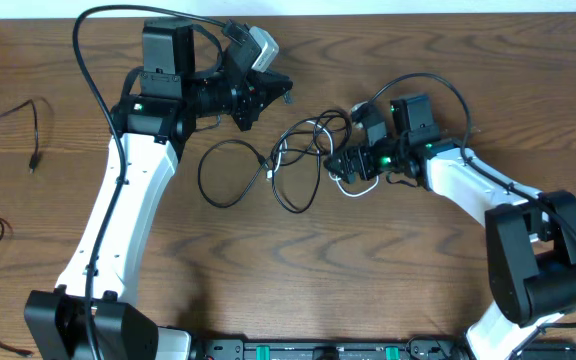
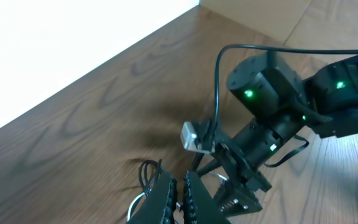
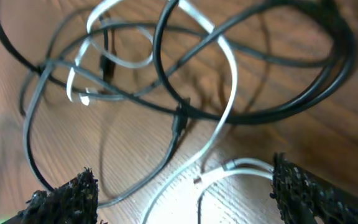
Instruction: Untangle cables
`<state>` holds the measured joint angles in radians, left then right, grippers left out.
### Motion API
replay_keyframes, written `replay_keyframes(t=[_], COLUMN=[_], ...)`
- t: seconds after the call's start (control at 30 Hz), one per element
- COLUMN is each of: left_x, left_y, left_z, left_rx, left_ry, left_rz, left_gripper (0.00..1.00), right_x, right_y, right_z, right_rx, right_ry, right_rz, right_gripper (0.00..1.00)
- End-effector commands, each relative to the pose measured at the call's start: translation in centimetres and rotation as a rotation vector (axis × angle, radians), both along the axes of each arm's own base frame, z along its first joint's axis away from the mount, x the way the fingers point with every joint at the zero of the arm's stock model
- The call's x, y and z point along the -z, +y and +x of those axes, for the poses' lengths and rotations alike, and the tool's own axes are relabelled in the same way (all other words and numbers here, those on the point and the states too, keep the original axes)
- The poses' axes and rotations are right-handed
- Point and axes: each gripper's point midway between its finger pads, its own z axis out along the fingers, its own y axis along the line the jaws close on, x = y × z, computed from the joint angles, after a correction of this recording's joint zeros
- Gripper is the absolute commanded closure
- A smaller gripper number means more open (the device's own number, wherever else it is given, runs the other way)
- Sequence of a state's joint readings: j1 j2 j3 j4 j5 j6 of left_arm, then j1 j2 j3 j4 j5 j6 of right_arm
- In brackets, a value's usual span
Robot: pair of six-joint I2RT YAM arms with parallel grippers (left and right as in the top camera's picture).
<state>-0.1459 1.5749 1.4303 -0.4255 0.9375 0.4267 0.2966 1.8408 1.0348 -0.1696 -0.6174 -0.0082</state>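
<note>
Bristly black pads (image 3: pixel 67 198) of the right gripper (image 3: pixel 185 193) are filling both lower corners of the right wrist view. They are standing wide apart with nothing pinched between them. White cable (image 3: pixel 224 74) is running down into the gap, and its small plug end is lying on the surface (image 3: pixel 135 149) between the pads. Black cables (image 3: pixel 272 106) are looping over and under it just ahead of the gripper.

Overhead: the tangle (image 1: pixel 303 150) is lying mid-surface, right at the tip of the right gripper. Its long spread is running across the surface toward the left arm, ending in a big black loop (image 1: pixel 230 172). Right gripper is pointing along that axis, straight into the knot, so this is clearly the nearer arm.

Left gripper (image 1: pixel 273 92) is hanging on the far side of the tangle, near it but apart. In the left wrist view its fingers (image 2: pixel 165 196) are sitting closed together, nothing showing between them. A bit of black cord (image 2: pixel 146 171) is lying beside the tips; cannot tell whether it is touching.

One separate thin cable (image 1: pixel 34 130) is lying well apart at the far left edge.

Judgement: the white cable's free end is sitting best placed for a pinch by the right gripper, to be drawn away from the black loops
</note>
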Motion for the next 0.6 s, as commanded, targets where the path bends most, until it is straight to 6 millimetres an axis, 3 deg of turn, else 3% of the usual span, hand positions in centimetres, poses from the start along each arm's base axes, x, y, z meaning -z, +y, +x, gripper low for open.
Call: replay_keyframes(t=[0.0, 0.17, 0.3, 0.57], left_x=[-0.6, -0.5, -0.5, -0.5], left_y=[0.1, 0.1, 0.1, 0.1], left_z=[-0.4, -0.4, -0.4, -0.4], left_rx=[0.013, 0.013, 0.013, 0.013], left_ry=[-0.024, -0.022, -0.022, -0.022], left_rz=[-0.002, -0.002, -0.002, -0.002], left_gripper=[0.92, 0.92, 0.93, 0.92], right_x=[0.0, 0.9, 2.1, 2.6], right_y=[1.2, 2.1, 1.6, 1.5], right_z=[-1.2, -2.9, -3.2, -4.2], right_rx=[-0.124, -0.176, -0.156, -0.211], right_ry=[-0.054, -0.028, -0.021, -0.021], right_rz=[-0.011, -0.054, -0.155, -0.189], right_gripper=[0.11, 0.11, 0.08, 0.08])
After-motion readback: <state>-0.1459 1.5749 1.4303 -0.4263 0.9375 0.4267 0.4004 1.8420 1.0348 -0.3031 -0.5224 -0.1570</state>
